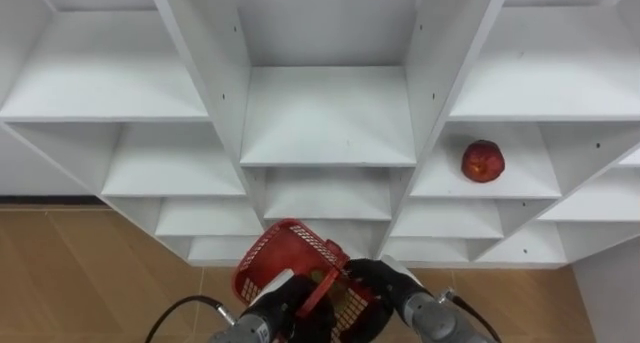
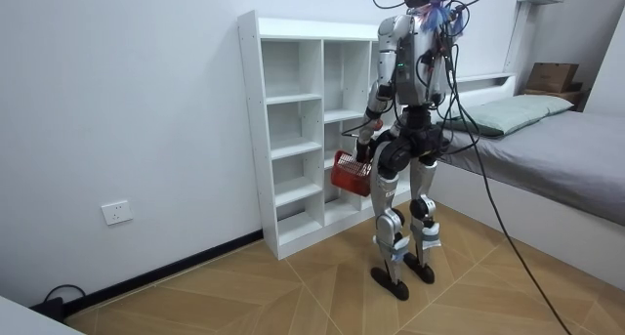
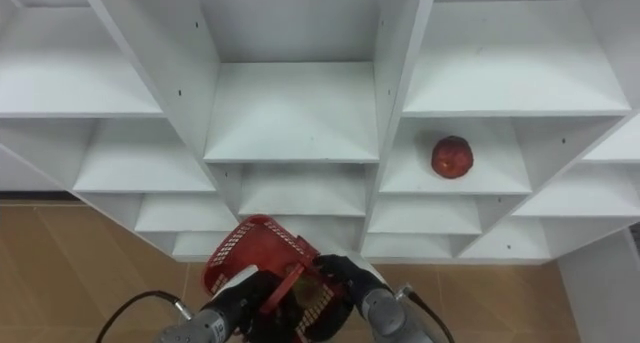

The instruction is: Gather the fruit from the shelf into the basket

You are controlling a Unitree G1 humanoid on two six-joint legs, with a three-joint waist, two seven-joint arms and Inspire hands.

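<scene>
Nearest: left hand (image 1: pixel 283 295) curled round the handle of the red basket (image 1: pixel 268 247), which is held low in front of the robot. Right hand (image 1: pixel 386 281) sits at the basket's mouth; how far its fingers are spread cannot be told. A pale shape (image 1: pixel 347 295) lies inside, possibly fruit already collected, uncertain.

Beyond: white closet (image 1: pixel 327 113), with the robot standing close to it. One red fruit (image 1: pixel 483 161) rests on a right-column shelf, well apart from both hands.

Judged: task partly done at most; this fruit remains. The reach must pass between that cell's upright dividers and under the shelf above. The cell is otherwise bare. The bed (image 2: pixel 547 149) on the right limits stepping that way.
</scene>
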